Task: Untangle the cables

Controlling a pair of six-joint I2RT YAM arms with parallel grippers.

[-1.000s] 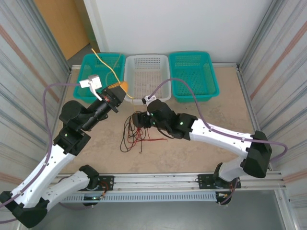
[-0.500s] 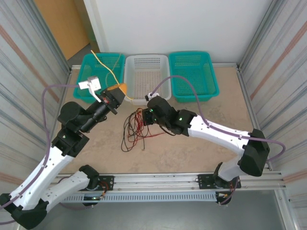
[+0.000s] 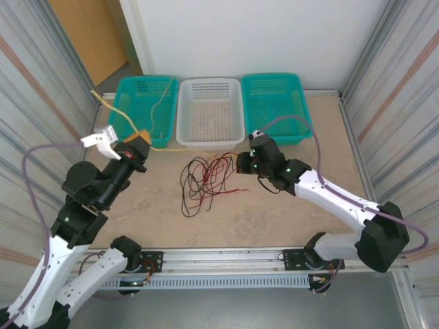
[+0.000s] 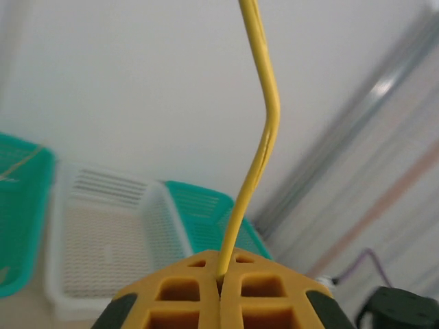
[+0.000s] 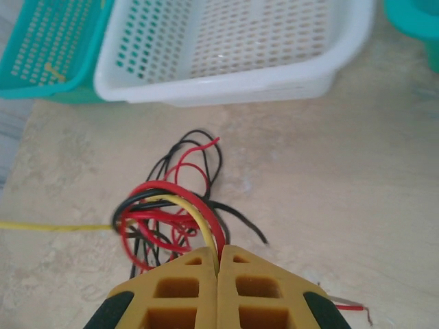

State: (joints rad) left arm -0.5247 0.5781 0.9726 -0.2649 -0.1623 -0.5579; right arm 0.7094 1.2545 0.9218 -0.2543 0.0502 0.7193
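Note:
The cables (image 3: pixel 206 179) lie as a tangle of red and black loops on the table's middle. A yellow cable (image 3: pixel 168 148) runs left out of the tangle to my left gripper (image 3: pixel 141 139), which is raised beside the left teal basket. In the left wrist view that gripper (image 4: pixel 221 277) is shut on the yellow cable (image 4: pixel 259 130), which rises from the jaw tips. My right gripper (image 3: pixel 241 163) sits just right of the tangle. In the right wrist view it (image 5: pixel 218 259) is shut on a yellow and a red strand, with the tangle (image 5: pixel 164 209) just ahead.
Three baskets line the far edge: a teal one (image 3: pixel 123 89) at left with yellow cable draped in it, a white one (image 3: pixel 184 110) in the middle, a teal one (image 3: pixel 302 103) at right. Corrugated walls close both sides.
My right gripper has shut on strands of the tangle and pulled right. My left arm has drawn back left with the yellow cable. The tangle has spread out between them.

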